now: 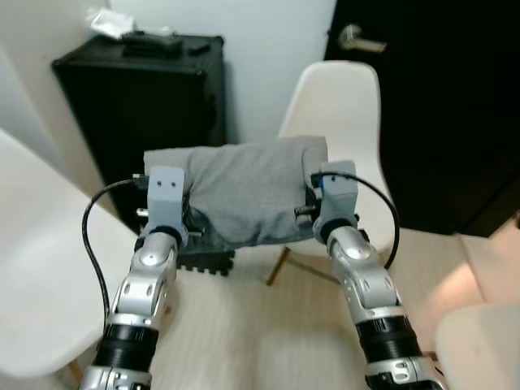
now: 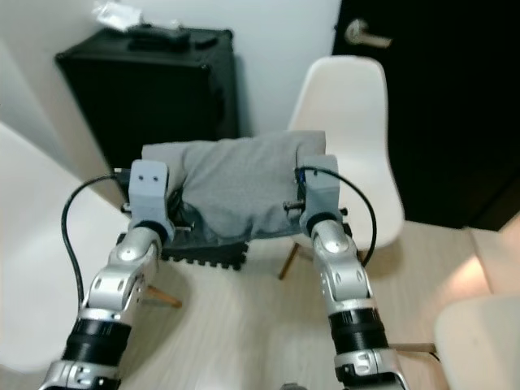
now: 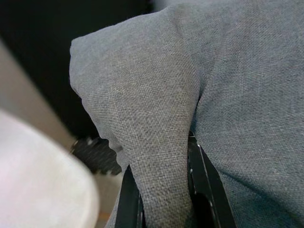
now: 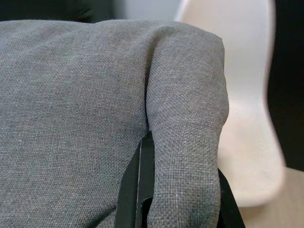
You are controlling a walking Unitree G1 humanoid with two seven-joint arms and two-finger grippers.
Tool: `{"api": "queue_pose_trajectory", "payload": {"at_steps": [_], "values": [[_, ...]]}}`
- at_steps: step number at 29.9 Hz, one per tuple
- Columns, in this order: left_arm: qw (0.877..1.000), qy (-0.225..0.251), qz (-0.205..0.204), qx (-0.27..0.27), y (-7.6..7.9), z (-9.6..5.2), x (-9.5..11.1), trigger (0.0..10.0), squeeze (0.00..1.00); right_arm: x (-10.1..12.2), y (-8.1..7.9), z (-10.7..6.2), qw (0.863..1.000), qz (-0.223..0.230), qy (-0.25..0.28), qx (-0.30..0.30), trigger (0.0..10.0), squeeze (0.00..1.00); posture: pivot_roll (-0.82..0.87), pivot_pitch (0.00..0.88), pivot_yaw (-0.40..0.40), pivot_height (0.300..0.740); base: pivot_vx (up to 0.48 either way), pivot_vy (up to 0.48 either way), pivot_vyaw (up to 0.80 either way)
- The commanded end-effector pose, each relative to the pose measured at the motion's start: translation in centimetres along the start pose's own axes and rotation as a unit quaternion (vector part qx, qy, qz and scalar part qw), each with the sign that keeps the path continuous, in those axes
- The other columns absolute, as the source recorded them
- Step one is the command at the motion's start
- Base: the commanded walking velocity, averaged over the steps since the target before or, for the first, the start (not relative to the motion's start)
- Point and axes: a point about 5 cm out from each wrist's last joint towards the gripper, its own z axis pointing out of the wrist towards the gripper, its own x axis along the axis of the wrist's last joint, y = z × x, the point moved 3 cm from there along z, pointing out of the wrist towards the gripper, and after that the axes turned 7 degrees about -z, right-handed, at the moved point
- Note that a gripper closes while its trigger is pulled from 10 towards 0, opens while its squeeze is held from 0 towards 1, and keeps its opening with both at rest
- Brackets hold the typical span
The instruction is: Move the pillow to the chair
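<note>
You have the grey woven-fabric pillow (image 1: 244, 191) held up off the floor between both arms, and every place below is given from it. At its left end, the left gripper (image 3: 164, 190) is pinched tight on a fold of the cloth; its two black fingers (image 3: 204, 183) are almost wholly buried in fabric, with only their lower lengths visible. At the pillow's right end, the right gripper (image 4: 178, 190) is likewise clamped on a bunched edge, its fingers (image 4: 137, 180) mostly covered.

In the head views the pillow hides both sets of fingertips; you see only the grey wrist housings and their black cables.

Directly behind the pillow and slightly to its right stands the white moulded-plastic chair (image 1: 337, 101) with wooden legs. Its seat is largely hidden by the pillow, so you cannot tell whether the pillow touches it.

Behind and left of the pillow sits a black hard-shell case (image 1: 142, 97), its lower part hidden, with small items on its lid too blurred to identify. Farther right is a dark door (image 1: 431, 106) with a metal lever handle (image 1: 357, 37).
</note>
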Motion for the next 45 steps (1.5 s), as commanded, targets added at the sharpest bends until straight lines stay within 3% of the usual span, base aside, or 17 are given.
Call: {"api": "queue_pose_trajectory", "payload": {"at_steps": [1, 23, 34, 45], "values": [[1.0, 0.013, 0.006, 0.006, -0.3, 0.0, 0.7, 10.0, 0.0, 0.5, 0.6, 0.0, 1.0, 0.006, 0.009, -0.013, 10.0, 0.0, 0.01, 0.061, -0.005, 0.74, 0.0, 0.0, -0.8], [1.0, 0.018, -0.003, 0.009, -0.7, 0.2, 1.3, 10.0, 0.0, 0.3, 1.0, 0.1, 1.0, 0.004, 0.004, -0.021, 10.0, 0.0, 0.02, 0.064, -0.001, 0.74, 0.0, 0.0, -0.8], [0.999, 0.038, -0.021, -0.007, -0.5, 0.1, 2.1, 10.0, 0.0, 0.3, 0.5, 0.1, 1.0, -0.022, 0.007, -0.005, 10.0, 0.0, 0.02, 0.064, -0.004, 0.74, 0.0, 0.0, 0.0], [0.998, 0.049, -0.043, -0.025, -0.1, -0.1, 2.6, 10.0, 0.0, 0.5, -0.2, 0.1, 0.999, -0.028, 0.012, 0.014, 10.0, 0.0, 0.02, 0.063, -0.004, 0.74, 0.418, 0.0, 0.0]]}}
